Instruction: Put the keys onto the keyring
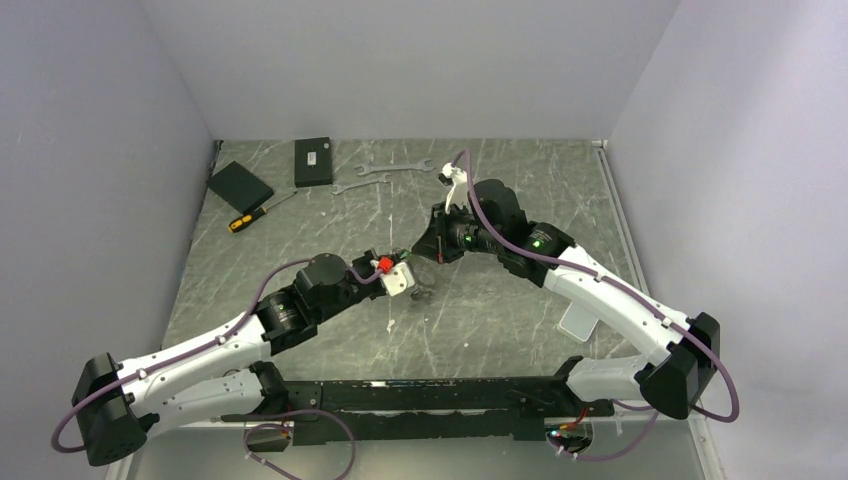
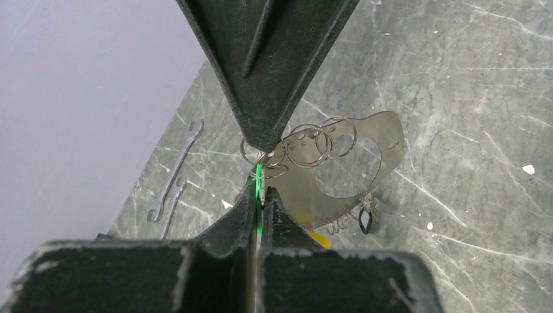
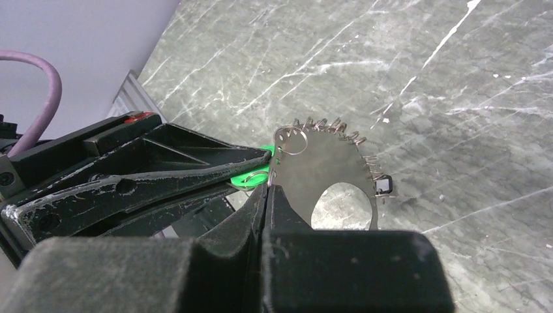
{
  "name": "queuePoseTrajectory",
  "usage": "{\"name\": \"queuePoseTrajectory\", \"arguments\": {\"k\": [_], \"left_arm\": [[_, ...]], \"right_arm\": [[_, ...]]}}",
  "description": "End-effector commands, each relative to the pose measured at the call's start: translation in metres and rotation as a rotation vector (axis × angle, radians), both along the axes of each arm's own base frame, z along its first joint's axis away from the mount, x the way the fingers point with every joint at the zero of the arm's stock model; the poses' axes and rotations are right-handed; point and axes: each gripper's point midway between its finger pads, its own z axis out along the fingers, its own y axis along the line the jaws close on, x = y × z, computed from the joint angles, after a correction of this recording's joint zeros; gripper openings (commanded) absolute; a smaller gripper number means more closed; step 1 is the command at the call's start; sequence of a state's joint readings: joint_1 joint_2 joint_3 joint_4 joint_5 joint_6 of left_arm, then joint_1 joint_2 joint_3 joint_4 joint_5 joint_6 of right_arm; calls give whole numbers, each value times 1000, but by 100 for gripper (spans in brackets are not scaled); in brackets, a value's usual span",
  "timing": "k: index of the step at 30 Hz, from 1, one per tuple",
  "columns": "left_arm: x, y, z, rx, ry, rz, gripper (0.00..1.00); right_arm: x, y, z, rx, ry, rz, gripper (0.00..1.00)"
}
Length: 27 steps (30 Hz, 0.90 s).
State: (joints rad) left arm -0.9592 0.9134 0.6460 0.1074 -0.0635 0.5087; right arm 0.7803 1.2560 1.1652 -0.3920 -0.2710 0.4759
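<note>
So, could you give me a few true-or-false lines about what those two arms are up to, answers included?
1. The left tool is pinching a green tag. True.
2. The right tool gapes wide open. False: its fingers are pressed together.
3. The two tools work at opposite ends of the table. False: their tips meet near its middle.
4. Two wrenches lie on the far side of the table. True.
5. The screwdriver is in the right tool. False: it lies on the table beside a flat black box.
</note>
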Motion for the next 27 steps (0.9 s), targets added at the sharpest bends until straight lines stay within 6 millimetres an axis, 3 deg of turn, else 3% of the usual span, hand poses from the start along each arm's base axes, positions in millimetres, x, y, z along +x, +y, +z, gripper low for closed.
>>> {"name": "queuePoseTrajectory", "arguments": {"k": [1,6,12,19,26,27], "left_arm": [[3,-2,39,-88,-64,3,0],[-5,-8,40,-100,-62,-48,0],[-27,-17,52,-127,-77,-184,0],[-40,-29,49,-114,-52,-284,0],[-39,-17,70,-75,-95,-254,0],[-37,-13,66,-38,-88,-240,0]], "right_arm": [[-8,7,28,95,-46,41,0],[-5,8,35,109,-63,34,0],[-3,9,34,113,-61,23,0],[7,6,41,122,-80,-34,0],[14,-5,36,31,-139,-49,0],[12,-6,38,24,-154,-34,0]]}}
